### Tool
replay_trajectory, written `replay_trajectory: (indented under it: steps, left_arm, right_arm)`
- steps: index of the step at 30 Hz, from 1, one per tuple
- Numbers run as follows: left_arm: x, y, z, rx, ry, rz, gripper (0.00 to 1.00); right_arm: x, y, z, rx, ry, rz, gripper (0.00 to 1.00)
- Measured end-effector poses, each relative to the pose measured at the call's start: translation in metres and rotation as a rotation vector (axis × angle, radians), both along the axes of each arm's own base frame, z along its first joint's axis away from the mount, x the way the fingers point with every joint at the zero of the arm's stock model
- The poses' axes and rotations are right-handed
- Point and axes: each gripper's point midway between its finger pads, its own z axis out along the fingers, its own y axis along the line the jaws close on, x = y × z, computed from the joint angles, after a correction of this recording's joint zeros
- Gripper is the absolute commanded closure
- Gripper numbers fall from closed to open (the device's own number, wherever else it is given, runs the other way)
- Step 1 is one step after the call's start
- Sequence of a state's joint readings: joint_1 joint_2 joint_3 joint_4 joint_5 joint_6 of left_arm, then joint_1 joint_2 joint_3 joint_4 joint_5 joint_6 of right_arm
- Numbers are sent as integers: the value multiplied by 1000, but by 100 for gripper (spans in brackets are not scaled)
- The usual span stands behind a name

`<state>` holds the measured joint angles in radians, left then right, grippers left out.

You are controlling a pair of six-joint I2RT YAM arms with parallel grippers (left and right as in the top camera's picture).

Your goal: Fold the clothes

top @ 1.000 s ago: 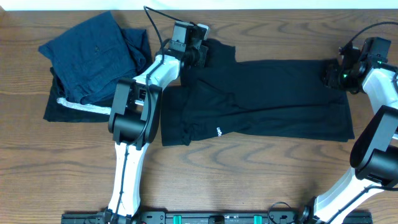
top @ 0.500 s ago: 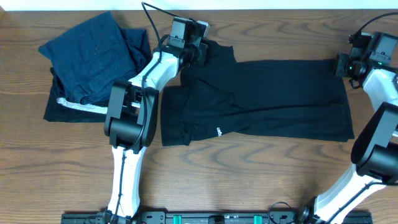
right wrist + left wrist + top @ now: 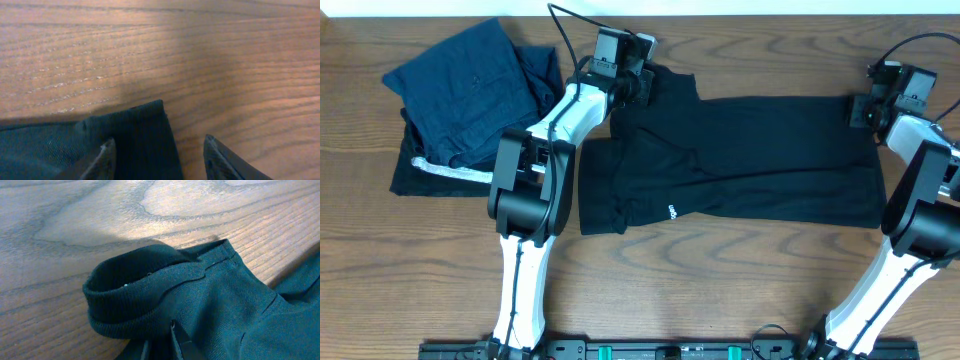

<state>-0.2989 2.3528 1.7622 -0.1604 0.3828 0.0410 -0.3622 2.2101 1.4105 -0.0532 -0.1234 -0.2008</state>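
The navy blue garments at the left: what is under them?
A black folded piece with a silvery-white stripe sticks out beneath the navy garments. Its upper part is covered and unseen.

L gripper [image 3: 161,347]: fingers nearly all cut off by bottom edge in wrist view, only slivers show against black top [image 3: 215,305]; grip can't be told. In overhead its tips are hidden under wrist cam body. R gripper [image 3: 159,152]: fingers cropped at bottom edge. Small white logo [image 3: 672,211] too small to read. Striped black piece [image 3: 440,175] mostly buried under navy garments [image 3: 470,90].
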Motion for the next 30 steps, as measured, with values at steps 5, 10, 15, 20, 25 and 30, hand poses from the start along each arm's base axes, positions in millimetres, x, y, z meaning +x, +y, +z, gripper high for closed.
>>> replay_trajectory:
  steps: [5, 10, 15, 20, 25, 30]
  left_arm:
    - [0, 0, 0, 0, 0, 0, 86]
    - [-2, 1, -2, 3, 11, 0, 86]
    - [-3, 1, -2, 4, 15, 0, 86]
    - [-3, 1, -2, 3, 16, 1, 93]
    - [-4, 1, -2, 3, 24, 5, 94]
    - [-11, 4, 22, 5, 29, 6, 94]
  right_arm:
    - [6, 3, -3, 9, -26, 26, 39]
    - [12, 7, -6, 31, -46, 50, 49]
    - [15, 17, -7, 69, -59, 93, 88]
    - [16, 22, -6, 87, -63, 112, 99]
    - [16, 22, -6, 89, -64, 112, 99]
    - [10, 24, -4, 95, -38, 107, 99]
